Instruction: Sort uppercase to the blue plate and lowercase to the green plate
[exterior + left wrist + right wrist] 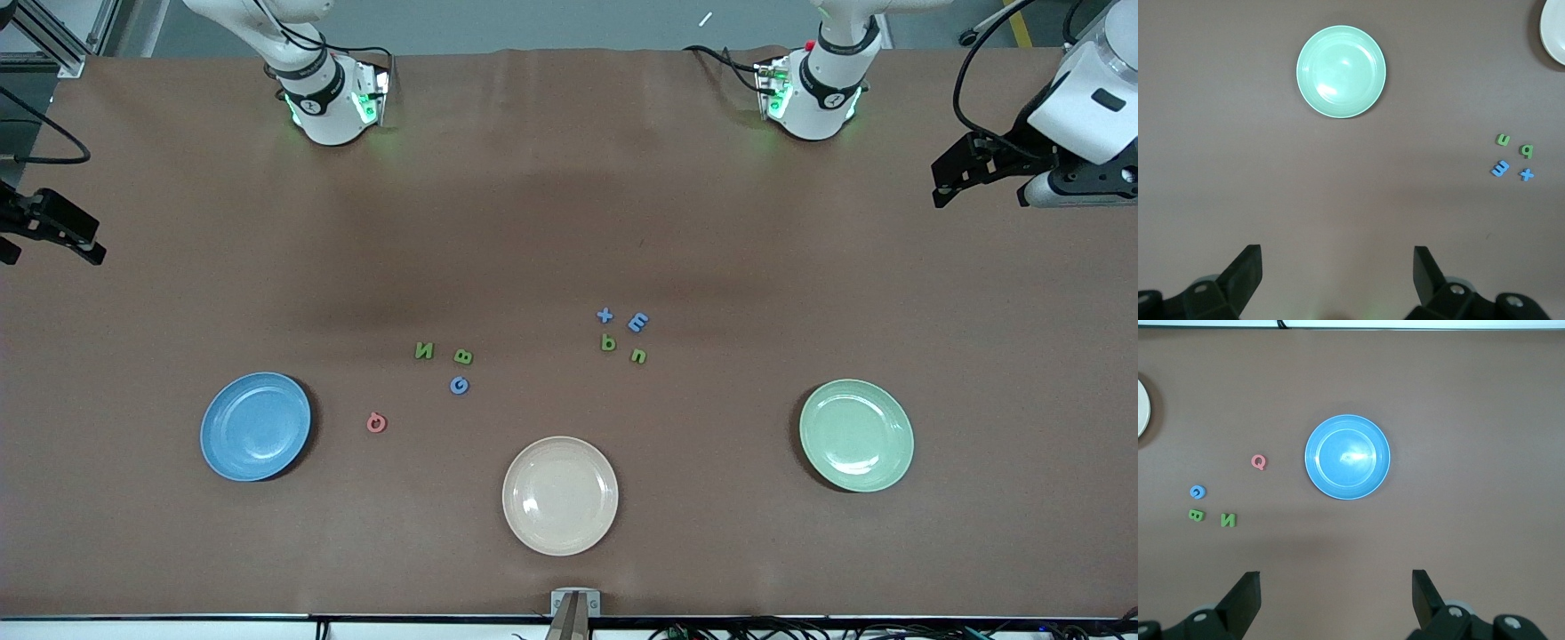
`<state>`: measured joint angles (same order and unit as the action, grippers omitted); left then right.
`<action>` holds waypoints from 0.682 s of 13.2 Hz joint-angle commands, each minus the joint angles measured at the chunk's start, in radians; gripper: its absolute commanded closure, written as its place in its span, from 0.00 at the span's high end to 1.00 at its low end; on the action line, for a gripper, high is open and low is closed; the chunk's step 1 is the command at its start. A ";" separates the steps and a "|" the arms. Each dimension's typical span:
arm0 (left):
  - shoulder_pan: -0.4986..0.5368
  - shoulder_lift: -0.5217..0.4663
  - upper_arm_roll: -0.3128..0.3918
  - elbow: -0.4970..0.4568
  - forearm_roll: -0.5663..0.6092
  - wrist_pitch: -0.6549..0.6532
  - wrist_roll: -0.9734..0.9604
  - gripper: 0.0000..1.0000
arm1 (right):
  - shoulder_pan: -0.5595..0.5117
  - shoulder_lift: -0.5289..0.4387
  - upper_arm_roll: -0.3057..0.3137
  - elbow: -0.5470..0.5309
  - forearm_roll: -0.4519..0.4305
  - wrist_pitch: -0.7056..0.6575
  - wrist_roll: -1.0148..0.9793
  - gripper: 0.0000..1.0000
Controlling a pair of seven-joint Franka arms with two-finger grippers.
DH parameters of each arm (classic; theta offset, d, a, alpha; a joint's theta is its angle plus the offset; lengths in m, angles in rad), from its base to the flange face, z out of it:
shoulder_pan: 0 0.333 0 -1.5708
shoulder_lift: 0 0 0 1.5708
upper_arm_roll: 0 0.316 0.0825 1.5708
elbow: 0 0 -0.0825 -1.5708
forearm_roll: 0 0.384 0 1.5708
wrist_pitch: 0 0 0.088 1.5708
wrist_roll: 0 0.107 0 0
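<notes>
The blue plate (256, 427) lies toward the right arm's end, the green plate (856, 436) toward the left arm's end. The uppercase letters N (424, 351), B (462, 356), G (459, 385) and Q (377, 422) lie beside the blue plate. The lowercase x (605, 315), E-like piece (637, 322), p-like piece (608, 342) and n-like piece (637, 356) lie mid-table. My left gripper (944, 182) (1338, 263) is open and empty, high over the table's end. My right gripper (89, 242) (1336, 587) is open and empty over the other end.
A cream-beige plate (560, 495) lies between the two coloured plates, nearer the front camera. The arms' bases (329, 98) stand along the table's edge farthest from that camera. A small metal clamp (575, 604) sits at the near edge.
</notes>
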<state>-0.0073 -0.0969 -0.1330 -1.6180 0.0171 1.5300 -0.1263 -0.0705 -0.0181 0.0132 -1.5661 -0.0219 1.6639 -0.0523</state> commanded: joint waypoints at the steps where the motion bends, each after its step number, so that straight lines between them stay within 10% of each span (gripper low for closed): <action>1: 0.004 0.009 0.001 0.029 -0.008 -0.034 0.010 1.00 | -0.012 -0.013 0.007 -0.017 0.000 0.011 -0.014 1.00; 9: -0.010 0.052 -0.010 0.000 -0.054 0.005 -0.012 1.00 | -0.011 -0.013 0.007 -0.015 0.002 0.014 -0.014 1.00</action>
<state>-0.0094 -0.0774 -0.1354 -1.6203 -0.0159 1.5180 -0.1282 -0.0705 -0.0181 0.0132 -1.5661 -0.0218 1.6654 -0.0524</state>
